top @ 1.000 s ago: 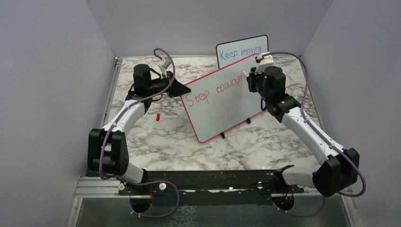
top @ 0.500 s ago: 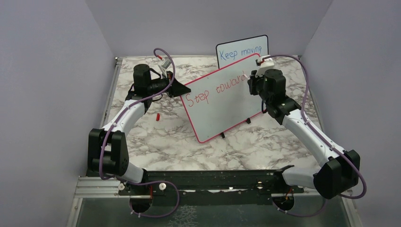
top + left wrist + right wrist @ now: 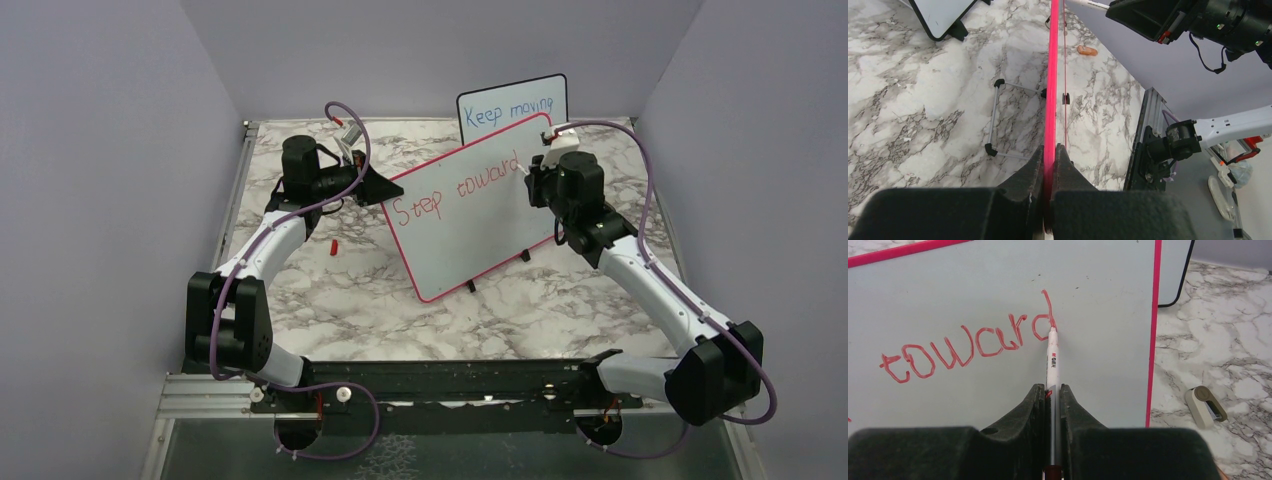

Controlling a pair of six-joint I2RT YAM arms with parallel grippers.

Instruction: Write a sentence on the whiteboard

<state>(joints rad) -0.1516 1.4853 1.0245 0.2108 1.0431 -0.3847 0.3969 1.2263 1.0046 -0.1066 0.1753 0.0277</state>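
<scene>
The whiteboard (image 3: 470,240), red-pink framed, stands tilted on the marble table. Red words "Step toward" (image 3: 455,190) run across its upper part; the right wrist view shows "toward" (image 3: 968,345). My left gripper (image 3: 385,185) is shut on the board's left edge, and the pink frame (image 3: 1052,75) runs away from between its fingertips (image 3: 1049,150). My right gripper (image 3: 530,168) is shut on a white marker (image 3: 1052,357). The marker's red tip rests on the board at the foot of the "d". In that view the right gripper (image 3: 1052,387) pinches the marker's barrel.
A smaller black-framed board (image 3: 512,108) with blue "Keep moving" stands behind the whiteboard. A red marker cap (image 3: 333,246) lies on the table left of it. A small beige eraser-like object (image 3: 1205,406) lies right of the board. Purple walls close in both sides.
My right gripper has moved slightly down with the marker, drawing the stem of the "d" of "toward". The left arm and the whiteboard have stayed put.
</scene>
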